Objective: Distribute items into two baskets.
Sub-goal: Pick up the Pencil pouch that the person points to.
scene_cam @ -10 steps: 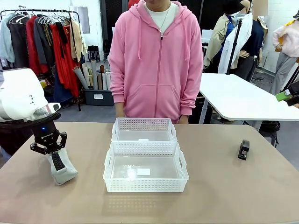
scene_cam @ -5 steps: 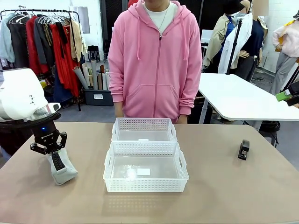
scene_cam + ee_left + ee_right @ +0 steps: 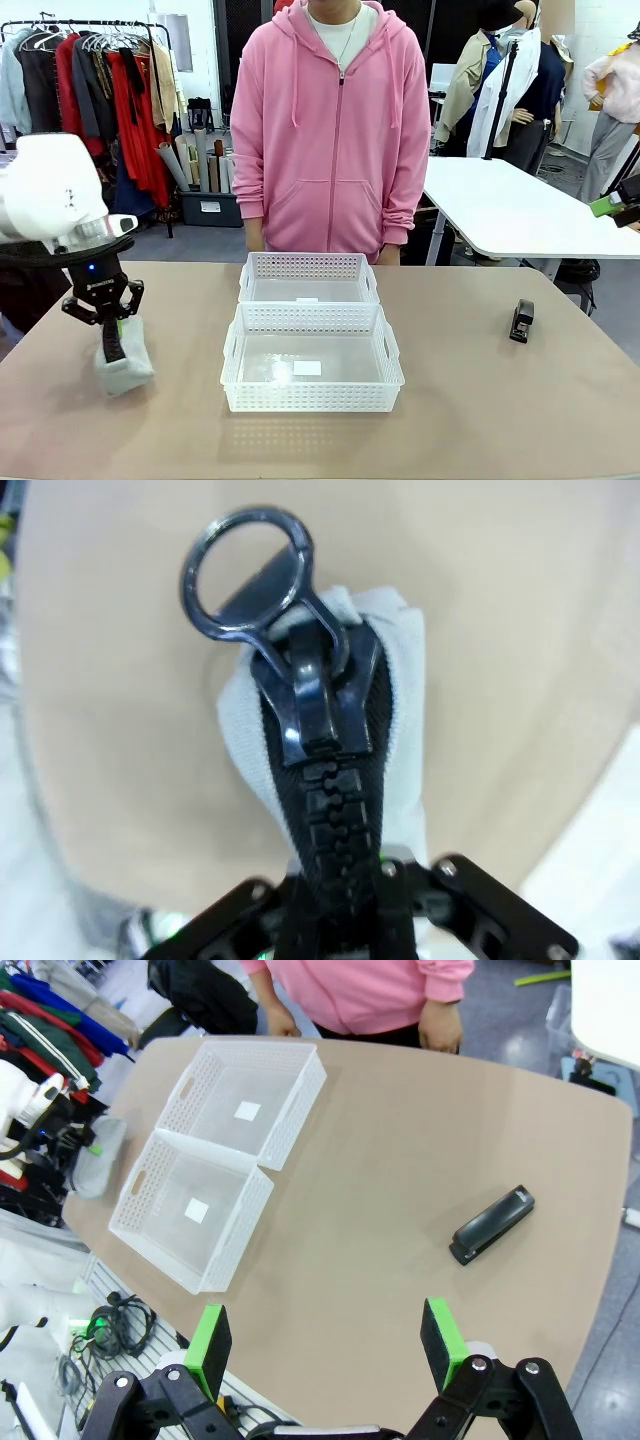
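Near the left edge of the table (image 3: 500, 420), the left gripper (image 3: 108, 318) pinches the pouch (image 3: 122, 362) at its zipper (image 3: 320, 810). That thin hold may slip, or the pouch may snag a rim of the baskets (image 3: 312, 400) mid-table. The stapler (image 3: 521, 320) lies near the right edge, and the right gripper (image 3: 325, 1345) is spread wide.

The near basket (image 3: 312, 396) stands on the table (image 3: 480, 420) about midway across it. Directly behind the near basket, wall against wall, stands the far basket (image 3: 308, 266), and behind that a person (image 3: 340, 130) stands at the table's far edge. A label (image 3: 307, 368) lies on the near basket's floor. Well to the right of the near basket, about level with its back wall, the stapler (image 3: 521, 320) lies on the table, apart from everything else. Well to the left of the near basket, level with its middle, the pouch (image 3: 122, 362) hangs upright, zipper end up, clamped in the left gripper (image 3: 110, 332) above it; whether its lower end touches the table cannot be told
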Controlling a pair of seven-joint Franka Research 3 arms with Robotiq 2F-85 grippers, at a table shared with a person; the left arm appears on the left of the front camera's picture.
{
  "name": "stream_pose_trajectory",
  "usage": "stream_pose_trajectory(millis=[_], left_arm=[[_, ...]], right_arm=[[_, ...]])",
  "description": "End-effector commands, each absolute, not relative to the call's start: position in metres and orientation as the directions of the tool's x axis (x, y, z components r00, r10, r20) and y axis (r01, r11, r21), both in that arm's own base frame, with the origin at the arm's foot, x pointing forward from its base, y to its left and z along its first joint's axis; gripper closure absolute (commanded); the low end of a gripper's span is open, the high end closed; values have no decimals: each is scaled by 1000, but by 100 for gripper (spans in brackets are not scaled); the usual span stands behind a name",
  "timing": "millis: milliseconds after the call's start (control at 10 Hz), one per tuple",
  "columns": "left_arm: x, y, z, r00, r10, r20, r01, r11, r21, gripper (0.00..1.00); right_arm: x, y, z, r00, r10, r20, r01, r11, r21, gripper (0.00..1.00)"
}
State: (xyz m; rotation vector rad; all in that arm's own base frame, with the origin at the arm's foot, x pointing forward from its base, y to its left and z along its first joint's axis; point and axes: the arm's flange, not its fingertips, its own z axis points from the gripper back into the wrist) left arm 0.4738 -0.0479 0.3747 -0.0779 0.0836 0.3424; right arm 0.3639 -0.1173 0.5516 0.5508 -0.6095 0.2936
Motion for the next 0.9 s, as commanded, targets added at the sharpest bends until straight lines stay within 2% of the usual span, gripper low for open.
stream_pose_trajectory(millis=[0, 200, 400, 600, 700, 800], left_arm=[[485, -50, 415, 981, 141, -135, -142, 990, 5, 100], [491, -46, 451, 983, -78, -165, 85, 996, 39, 100], [486, -35, 487, 927, -309, -213, 336, 936, 106, 100], [467, -31, 521, 836, -507, -210, 529, 846, 61, 100], [454, -27, 542, 805, -574, -152, 579, 815, -6, 100], [441, -25, 557, 787, -609, -98, 611, 792, -13, 100]], right_arm=[[365, -116, 553, 777, 92, 622, -424, 808, 410, 0], [365, -116, 553, 777, 92, 622, -424, 808, 410, 0], [365, -116, 553, 777, 92, 622, -424, 808, 410, 0], [365, -116, 553, 777, 92, 622, -424, 808, 410, 0], [365, -116, 553, 777, 92, 622, -424, 808, 410, 0], [365, -116, 553, 777, 92, 622, -424, 808, 410, 0]])
